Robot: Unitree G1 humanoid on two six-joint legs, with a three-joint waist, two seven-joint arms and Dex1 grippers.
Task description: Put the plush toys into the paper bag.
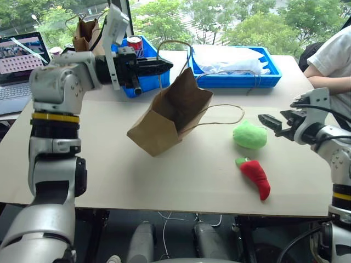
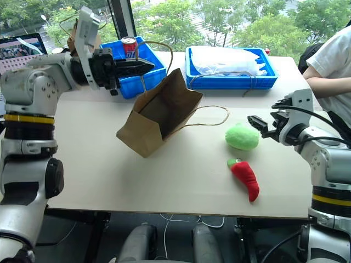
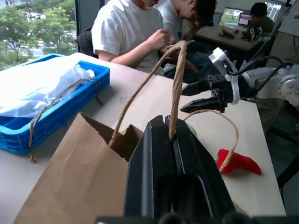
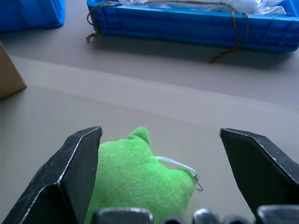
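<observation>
The light brown paper bag (image 1: pixel 164 118) hangs tilted over the table centre, mouth open toward the right, its lower corner on the tabletop. My left gripper (image 1: pixel 164 67) is shut on one of its cord handles (image 3: pixel 175 84), holding it up; the other handle sticks out loose above the table. To the right of the bag lies the green plush toy (image 1: pixel 249 136), and the red chili toy (image 1: pixel 256 176) lies just in front of it. My right gripper (image 1: pixel 271 123) is open right beside the green toy (image 4: pixel 135 182), whose top sits low between its spread fingers.
A blue tray (image 1: pixel 236 82) holding a white plastic bag stands at the back right. A blue bin (image 1: pixel 147 81) with a red can (image 1: pixel 134 43) stands behind the bag. At the far left are a darker paper bag (image 1: pixel 85 33) and a laptop (image 1: pixel 19 60). A person (image 1: pixel 334 60) sits at the right edge.
</observation>
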